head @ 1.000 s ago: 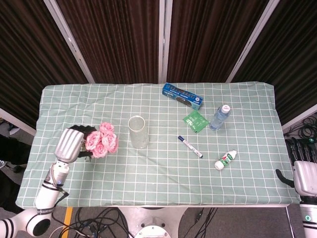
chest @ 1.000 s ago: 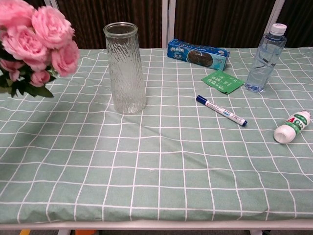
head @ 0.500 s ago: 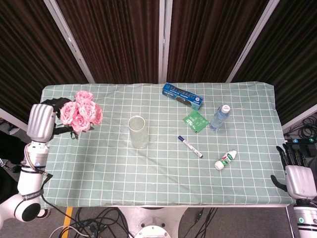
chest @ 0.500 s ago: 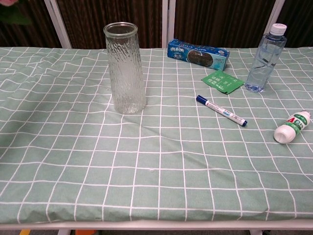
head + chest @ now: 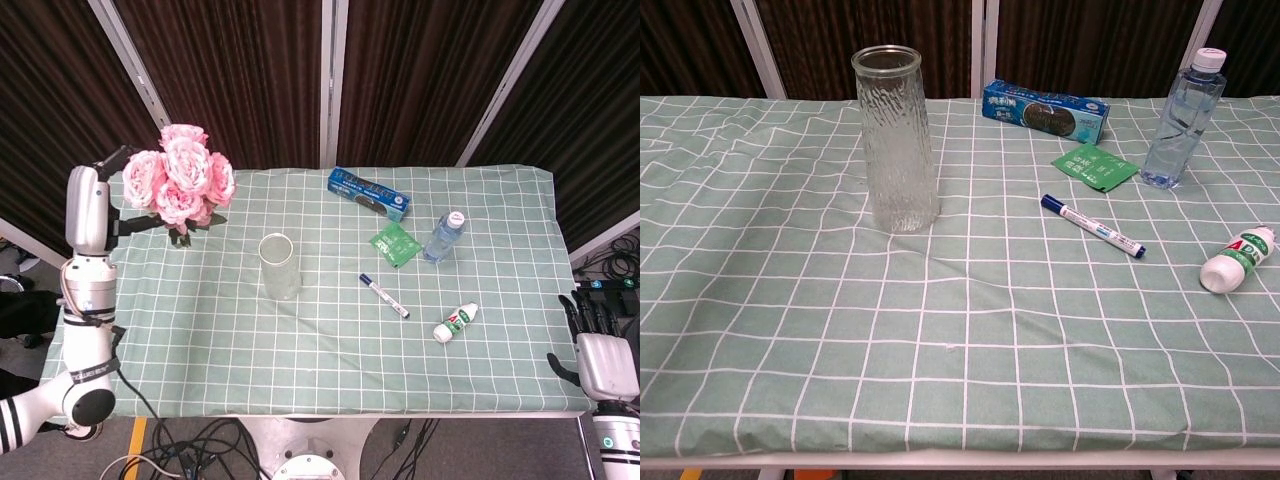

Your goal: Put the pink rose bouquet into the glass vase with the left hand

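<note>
While the pink rose bouquet (image 5: 180, 185) is gripped aloft by the left hand (image 5: 88, 208), the ribbed glass vase (image 5: 280, 266) is left upright; right hand (image 5: 605, 358) fingers are spread, empty.

One bouquet (image 5: 180, 180), one vase (image 5: 279, 266), two bottles (image 5: 443, 236) (image 5: 455, 322), one marker (image 5: 384, 296), one box (image 5: 368, 193), one packet (image 5: 394, 243).

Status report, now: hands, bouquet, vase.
Left hand holds bouquet aloft, left of vase. Right hand open, off table edge. Vase upright, mouth unobstructed.
</note>
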Motion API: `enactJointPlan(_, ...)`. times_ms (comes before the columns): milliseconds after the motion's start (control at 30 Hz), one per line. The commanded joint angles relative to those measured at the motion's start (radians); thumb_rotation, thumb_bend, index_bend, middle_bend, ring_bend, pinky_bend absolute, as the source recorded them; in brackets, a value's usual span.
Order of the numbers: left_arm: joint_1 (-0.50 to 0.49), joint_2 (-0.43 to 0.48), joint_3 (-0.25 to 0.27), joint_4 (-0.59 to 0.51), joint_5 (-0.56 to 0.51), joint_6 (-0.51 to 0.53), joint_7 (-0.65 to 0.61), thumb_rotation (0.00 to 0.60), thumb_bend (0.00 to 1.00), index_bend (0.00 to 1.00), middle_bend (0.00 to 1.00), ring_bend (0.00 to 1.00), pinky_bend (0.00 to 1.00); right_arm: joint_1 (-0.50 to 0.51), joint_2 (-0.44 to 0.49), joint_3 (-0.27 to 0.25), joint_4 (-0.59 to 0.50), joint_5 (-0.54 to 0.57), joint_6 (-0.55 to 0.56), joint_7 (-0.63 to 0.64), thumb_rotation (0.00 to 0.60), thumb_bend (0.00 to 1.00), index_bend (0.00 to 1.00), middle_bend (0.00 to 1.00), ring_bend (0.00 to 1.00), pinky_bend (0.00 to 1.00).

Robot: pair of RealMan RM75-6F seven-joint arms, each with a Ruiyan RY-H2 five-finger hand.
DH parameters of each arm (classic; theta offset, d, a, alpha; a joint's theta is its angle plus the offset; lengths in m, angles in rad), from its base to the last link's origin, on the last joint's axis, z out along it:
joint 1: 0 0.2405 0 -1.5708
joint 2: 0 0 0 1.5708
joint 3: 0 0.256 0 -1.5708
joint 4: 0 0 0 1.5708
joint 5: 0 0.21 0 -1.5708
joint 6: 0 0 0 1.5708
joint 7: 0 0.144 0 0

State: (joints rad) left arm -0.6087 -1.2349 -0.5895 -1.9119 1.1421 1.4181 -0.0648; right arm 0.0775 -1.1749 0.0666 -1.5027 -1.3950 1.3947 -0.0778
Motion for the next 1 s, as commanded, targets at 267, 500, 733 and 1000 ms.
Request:
enactJointPlan(267,-0.126,-0.148,-0.126,-0.010,-0.077,0.068,-0.097,0.600,0.09,0.49,0.54,0.55,0.57,0.002,-0.006,0.003,0.018,0.014,-0.013,0.012,0.600,0.17,0.00,0.00,0.00,0.00)
enactJointPlan(500,-0.174,-0.267,-0.094,-0.010,-0.124,0.088,-0.100,0.600,0.09,0.49,0.54,0.55,0.57,0.005,-0.013,0.002,0.033,0.019,-0.027,0.026,0.600,0.17,0.00,0.00,0.00,0.00)
enactJointPlan(733,-0.194,-0.337,-0.096,0.015,-0.156,0.090,-0.126,0.600,0.09,0.49,0.54,0.55,0.57,0.002,-0.017,0.004,0.045,0.028,-0.031,0.037,0.600,0.17,0.00,0.00,0.00,0.00)
enactJointPlan(1000,-0.206,-0.394,-0.094,0.068,-0.171,0.079,-0.155,0.600,0.09,0.49,0.54,0.55,0.57,0.005,-0.018,0.006,0.050,0.037,-0.043,0.040,0.600,0.17,0.00,0.00,0.00,0.00)
